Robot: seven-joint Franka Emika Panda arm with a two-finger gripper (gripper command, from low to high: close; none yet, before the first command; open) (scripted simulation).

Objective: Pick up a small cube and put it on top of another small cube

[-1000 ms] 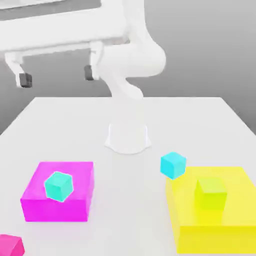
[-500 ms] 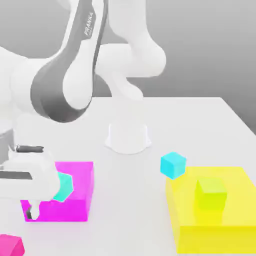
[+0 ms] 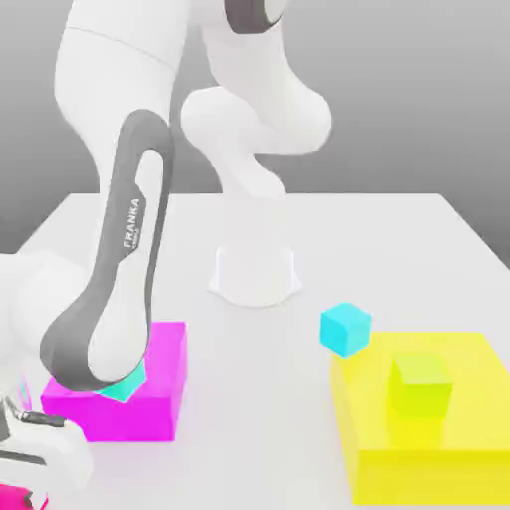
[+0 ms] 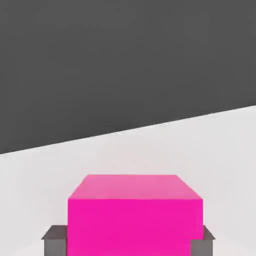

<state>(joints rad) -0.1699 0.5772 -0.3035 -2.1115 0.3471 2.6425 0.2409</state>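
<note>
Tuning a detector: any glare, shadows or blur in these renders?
Exterior view: flat, even lighting, no glare; soft edges on the small cyan cube and yellow block. Hand view: the small magenta-pink cube sits between the gripper fingertips, uniformly lit, with no hard shadow.

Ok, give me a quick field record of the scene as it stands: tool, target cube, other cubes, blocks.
tool: fingers either side of the small magenta cube, not seen closed
small magenta cube: on the table
cyan cube: on the back-left corner of the yellow block
lime cube: on top of the yellow block
teal cube: on the big magenta block, partly hidden by the arm
</note>
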